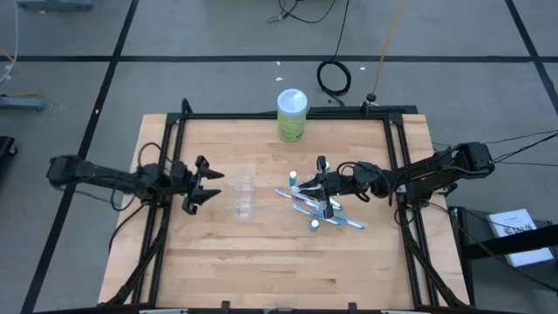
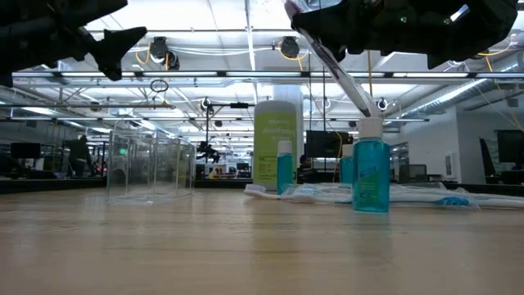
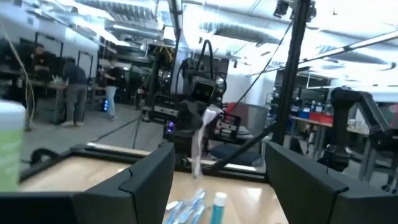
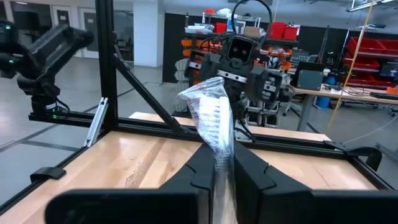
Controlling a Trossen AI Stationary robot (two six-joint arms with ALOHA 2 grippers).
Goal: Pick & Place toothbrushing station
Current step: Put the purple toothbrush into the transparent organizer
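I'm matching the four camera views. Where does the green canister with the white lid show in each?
High: green canister at the table's far edge, centre.
Low: behind a teal tube, mid-picture.
Left wrist: blurred at the left border.
Right wrist: not in view.
Shared landmark: the black table frame.

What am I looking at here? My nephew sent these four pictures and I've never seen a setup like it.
Two robot arms work at a wooden table. One picture looks down from above, one looks level across the tabletop, and two come from cameras on the arms' wrists. On the table stand a clear divided box, a green canister and small teal bottles, with toothbrushes lying beside them. The right claw is shut on a wrapped toothbrush, lifted above the pile. The left claw hangs open beside the box, holding nothing.
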